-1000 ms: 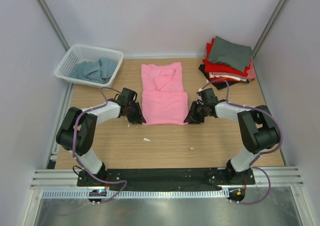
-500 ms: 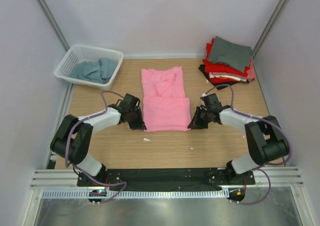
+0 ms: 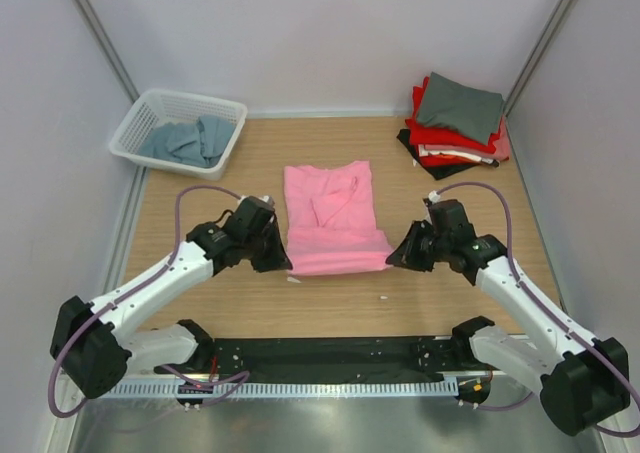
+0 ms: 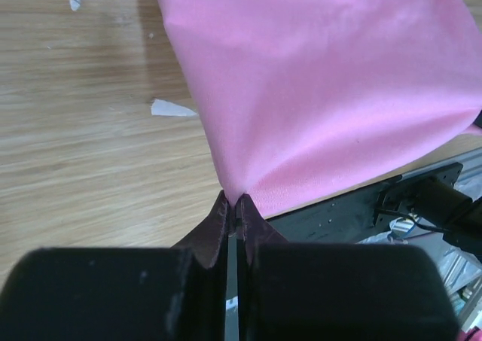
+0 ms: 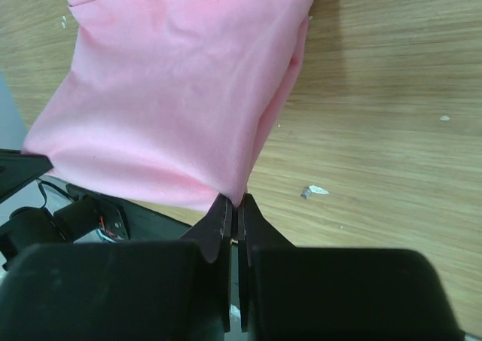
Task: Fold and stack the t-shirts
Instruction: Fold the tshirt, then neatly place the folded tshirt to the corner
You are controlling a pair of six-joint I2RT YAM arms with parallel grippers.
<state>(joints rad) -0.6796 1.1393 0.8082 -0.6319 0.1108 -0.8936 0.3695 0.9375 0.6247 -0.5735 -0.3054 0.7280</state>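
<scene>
Two arms grip the plain pink cotton t-shirt (image 3: 332,218) at the middle of the pale wooden bench (image 3: 450,303), with the left pincer (image 4: 235,211) and the right pincer (image 5: 235,205) each clamped on a near corner. The bites are slim, so an uneven or harder pull could slip a corner free or skew the fold. The layered side edge in the right wrist view suggests a ply may drop. Only the wrist views show the bite. Only the overhead view shows the shirt's far half lying flat and the folded stack of grey, red and black shirts (image 3: 455,123) at the far right corner.
</scene>
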